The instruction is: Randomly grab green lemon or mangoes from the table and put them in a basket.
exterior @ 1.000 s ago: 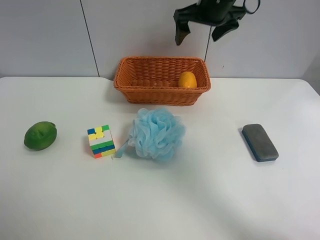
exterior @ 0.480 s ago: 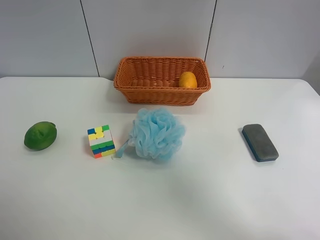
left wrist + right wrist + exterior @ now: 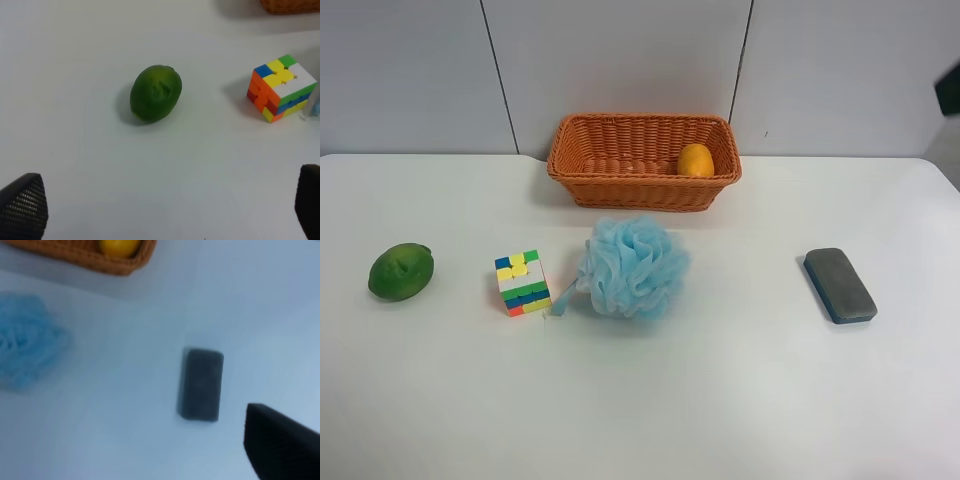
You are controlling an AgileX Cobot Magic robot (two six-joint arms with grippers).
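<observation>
- Overhead, the white table (image 3: 640, 400) carries four loose things and the basket (image 3: 643, 190); the basket sits at the far edge, close to the grey wall panels.
- The mango (image 3: 695, 160) lies inside the basket, against the wall toward the exterior high view's right; the right wrist view catches part of it (image 3: 119, 247) over the wicker rim (image 3: 75, 255).
- The green lemon (image 3: 401, 271) rests on the bare table at the exterior high view's left, well apart from the basket; nothing touches it.
- A puzzle cube (image 3: 523, 283) (many-coloured, tilted on the tabletop) stands between the lemon and a blue bath pouf (image 3: 632, 267); the pouf lies just in front of the basket.
- A dark grey block (image 3: 840, 285), which looks like a board eraser, lies by itself toward the exterior high view's right; in the right wrist view it (image 3: 200, 384) is blurred.
- The left gripper (image 3: 165, 207) hangs above the table with the lemon (image 3: 155, 92) and the cube (image 3: 280, 87) ahead of it; its two fingertips (image 3: 22, 205) show at opposite lower corners of the left wrist view, so the jaws stand wide apart and hold nothing.
- Of the right gripper only one dark finger (image 3: 280, 442) shows, at a corner of the right wrist view; its jaws stand wide apart.
- In the exterior high view, only a dark sliver at the right edge (image 3: 949, 88) shows; what it is cannot be told.
</observation>
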